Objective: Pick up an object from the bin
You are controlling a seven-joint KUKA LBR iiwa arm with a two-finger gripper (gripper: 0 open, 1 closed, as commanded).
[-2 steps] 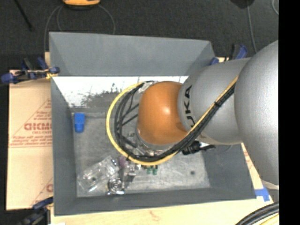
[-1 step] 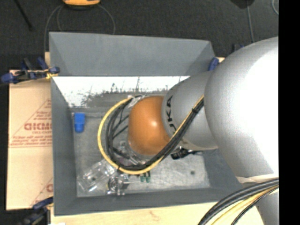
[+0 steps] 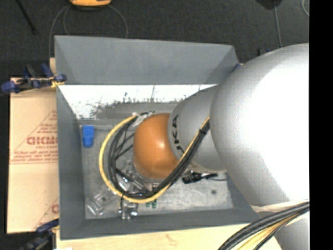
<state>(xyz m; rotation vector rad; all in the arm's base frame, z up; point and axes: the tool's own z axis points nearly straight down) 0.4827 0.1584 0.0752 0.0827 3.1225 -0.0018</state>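
Observation:
My gripper (image 3: pixel 127 208) reaches down into the bin's front left part, below the orange cover and the looped cables. Just left of it, a clear plastic piece (image 3: pixel 97 204) lies on the bin floor near the front left corner. A small green thing (image 3: pixel 151 204) lies immediately right of the gripper, partly hidden by the cables. Much of the gripper is hidden by the wrist above it.
A small blue block (image 3: pixel 87 135) lies by the left wall, well behind the gripper. A black thing (image 3: pixel 193 178) shows at the arm's lower edge toward the right. The arm covers the middle and right of the bin.

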